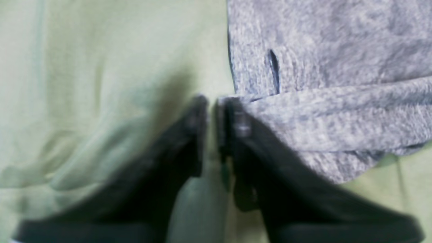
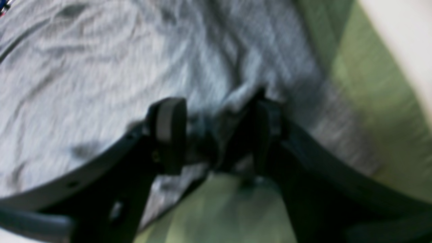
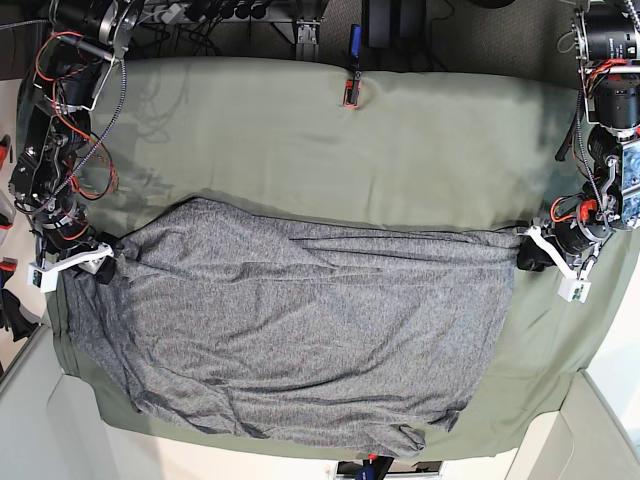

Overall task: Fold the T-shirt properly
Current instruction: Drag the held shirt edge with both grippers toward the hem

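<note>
The T-shirt (image 3: 300, 330) is a heather-grey knit, plain and creased, spread wide over the near half of the surface (image 3: 400, 140), which is covered by a smooth olive-green cloth. The shirt reaches from the left edge almost to the right edge, and its near hem lies close to the near edge, with a small bunched fold toward the near right corner. Its far edge runs as a stretched line between the two arms.

At the left edge of the base view, the right claw (image 2: 216, 135) is opening at the shirt's far left corner. In the right wrist view a bunch of grey knit sits between its two dark fingers (image 2: 168, 131), which stand wide apart around the cloth. That picture is blurred, so fine detail of the cloth is lost.

At the right edge of the base view, the left claw (image 1: 212, 111) sits at the shirt's far right corner. In the left wrist view its fingertips (image 1: 197, 114) are nearly together with a narrow gap between them, and a folded grey edge meets the right-hand tip. That picture is blurred too, so I cannot tell whether cloth is pinched in the gap or only lies against it.

A small red and black clip (image 3: 350, 90) sits at the far edge of the surface.
</note>
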Controlling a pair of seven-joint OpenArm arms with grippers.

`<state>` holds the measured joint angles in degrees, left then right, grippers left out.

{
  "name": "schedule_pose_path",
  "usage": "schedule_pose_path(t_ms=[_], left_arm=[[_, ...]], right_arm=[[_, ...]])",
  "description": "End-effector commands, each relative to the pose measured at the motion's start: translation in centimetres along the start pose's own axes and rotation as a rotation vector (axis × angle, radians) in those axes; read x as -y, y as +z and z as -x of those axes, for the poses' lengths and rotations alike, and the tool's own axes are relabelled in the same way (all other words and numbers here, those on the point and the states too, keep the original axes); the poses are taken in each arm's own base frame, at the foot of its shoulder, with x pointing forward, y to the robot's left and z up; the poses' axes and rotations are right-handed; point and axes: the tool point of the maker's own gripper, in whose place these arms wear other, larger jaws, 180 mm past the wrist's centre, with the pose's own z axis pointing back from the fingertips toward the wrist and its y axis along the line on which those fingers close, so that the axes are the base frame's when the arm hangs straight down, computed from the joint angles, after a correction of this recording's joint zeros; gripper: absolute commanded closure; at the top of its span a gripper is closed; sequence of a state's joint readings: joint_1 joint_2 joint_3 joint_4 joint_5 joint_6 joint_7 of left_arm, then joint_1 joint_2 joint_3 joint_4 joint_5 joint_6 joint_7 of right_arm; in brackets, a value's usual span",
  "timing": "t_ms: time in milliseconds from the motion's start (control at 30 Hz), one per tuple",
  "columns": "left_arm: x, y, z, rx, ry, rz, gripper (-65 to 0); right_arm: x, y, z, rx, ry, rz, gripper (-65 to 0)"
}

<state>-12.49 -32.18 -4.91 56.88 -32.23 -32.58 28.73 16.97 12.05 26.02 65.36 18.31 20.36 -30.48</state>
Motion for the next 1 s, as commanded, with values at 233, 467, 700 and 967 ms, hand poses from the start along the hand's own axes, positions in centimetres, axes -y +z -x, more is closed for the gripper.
schedule_pose_path(t_ms=[233,467,700,967], left_arm=[[-0.3,4.5,-6.9,0.162,0.083,0.111,-23.7],[1.2,6.1,-7.2,0.196,0.106,0.194,-23.7],[3.1,5.2,-0.9,0.096,0.176,0.230,-23.7],[5.4,4.3,2.1,0.075,0.240,0.266,-23.7]], right_arm=[[0.0,4.7,-6.4,0.167,-0.008,-0.052,-30.6],[1.4,6.0,-2.6,0.102,-0.045,-0.048,-30.6],[3.0,5.7,0.2,0.085,-0.089,-0.018,-30.6],[4.1,4.4,2.0,0.075,-0.154,-0.003,-30.6]])
